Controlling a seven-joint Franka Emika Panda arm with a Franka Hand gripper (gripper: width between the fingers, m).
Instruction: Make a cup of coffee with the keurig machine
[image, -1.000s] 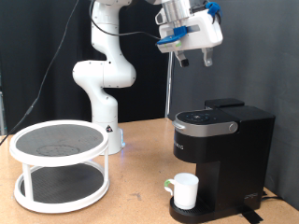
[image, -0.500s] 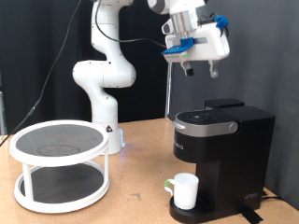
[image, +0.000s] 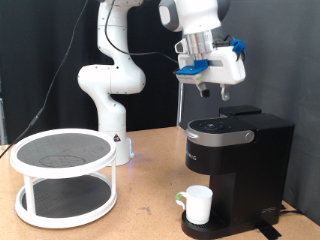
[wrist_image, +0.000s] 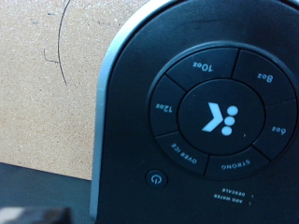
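The black keurig machine (image: 238, 160) stands on the table at the exterior view's right with its lid down. The white cup (image: 197, 204) sits on the drip base under the brew head, handle towards the exterior view's left. My gripper (image: 213, 91) hangs in the air a little above the machine's top, fingers pointing down, apart and empty. The wrist view looks straight down on the machine's round button panel (wrist_image: 220, 117), with a lit logo in the middle, size buttons around it and a power button (wrist_image: 157, 176). A blurred fingertip shows at the bottom left of the wrist view.
A white two-tier round rack (image: 63, 175) stands on the wooden table at the exterior view's left. The arm's white base (image: 112, 95) rises behind it. A thin dark cable (wrist_image: 58, 42) lies on the tabletop beside the machine.
My gripper has come down and a little to the exterior view's right, closer to the machine's top. The cup and machine have not moved.
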